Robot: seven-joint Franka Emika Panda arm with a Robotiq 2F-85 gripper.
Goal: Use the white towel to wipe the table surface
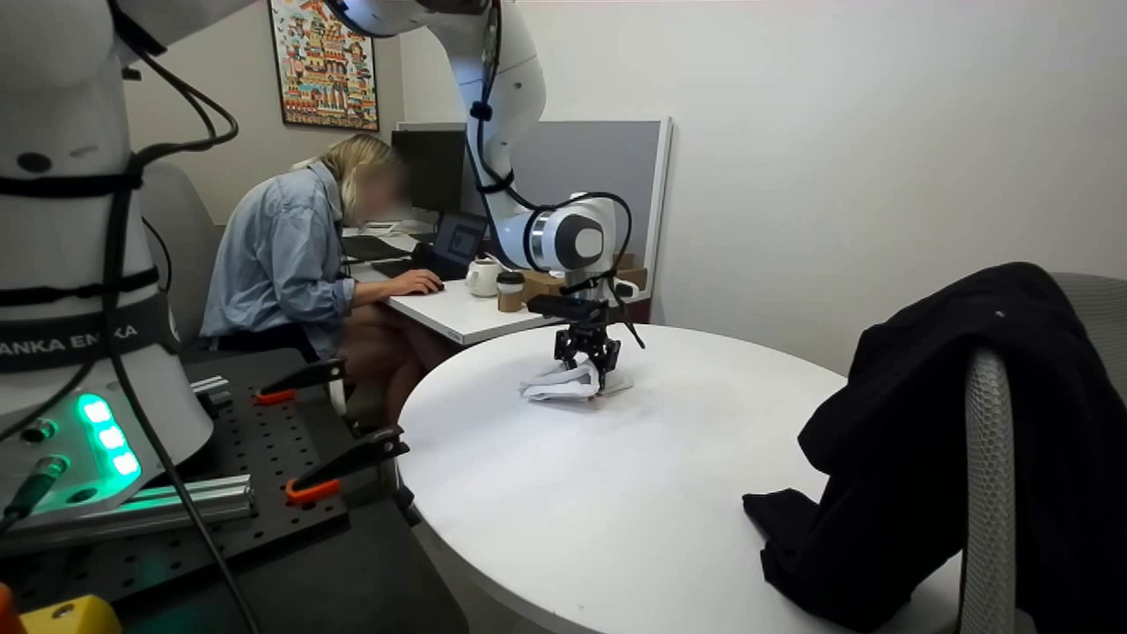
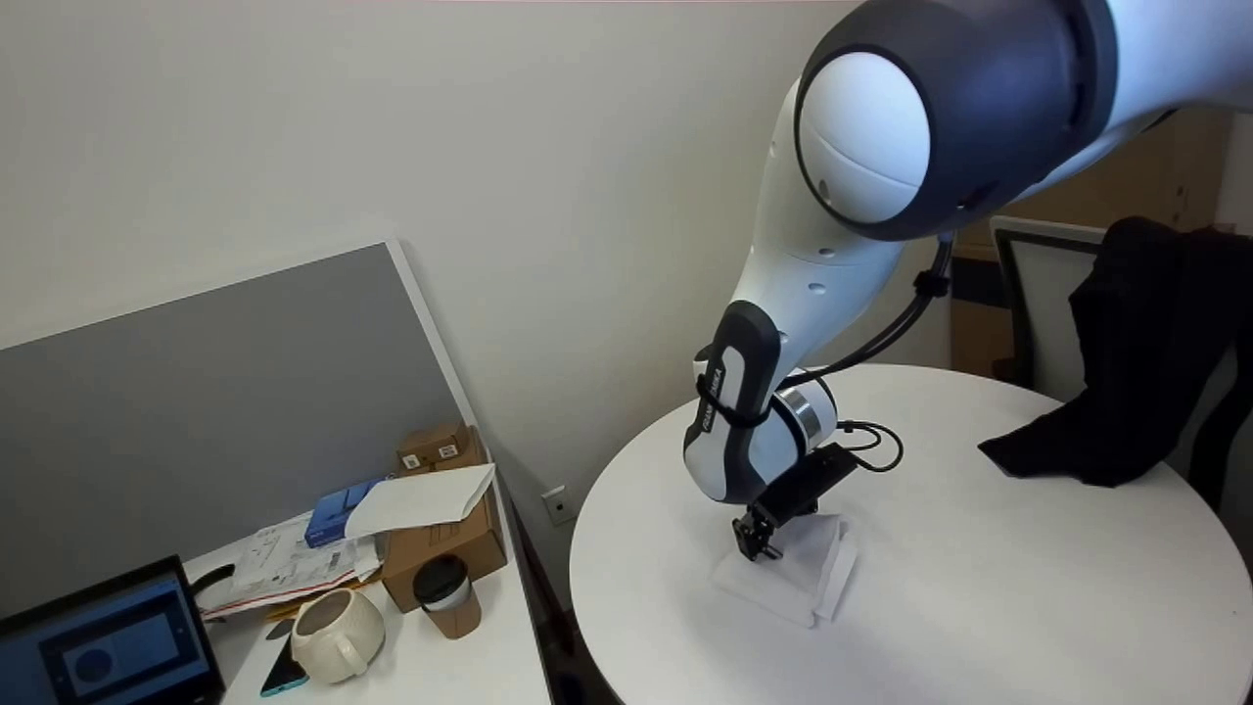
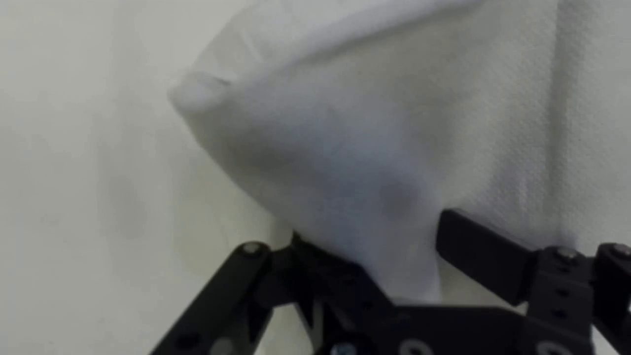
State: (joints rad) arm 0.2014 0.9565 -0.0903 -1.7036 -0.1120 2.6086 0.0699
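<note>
Claw [image 3: 389, 251]: fingers [image 3: 480, 256] parted, white towel [image 3: 320, 162] between; whether they pinch it cannot be told.
White towel: lies folded beneath the claw on the worktop [image 1: 651, 511]; likely light, soft, limp, best held by a doubled fold.
Wrist view: shows cloth texture lost in both exterior views, but crops the outline.
Desk [image 1: 458, 313]: seated person [image 1: 277, 242], visible in an exterior view alone.

In an exterior view, a person [image 1: 277, 238] bends over a desk [image 1: 467, 319] at far left (a pale mug [image 1: 482, 278] and lidded cup [image 1: 510, 294] sit there, near a laptop [image 1: 460, 238]); near right, a black garment [image 1: 907, 414] drapes a chair [image 1: 990, 484].
</note>
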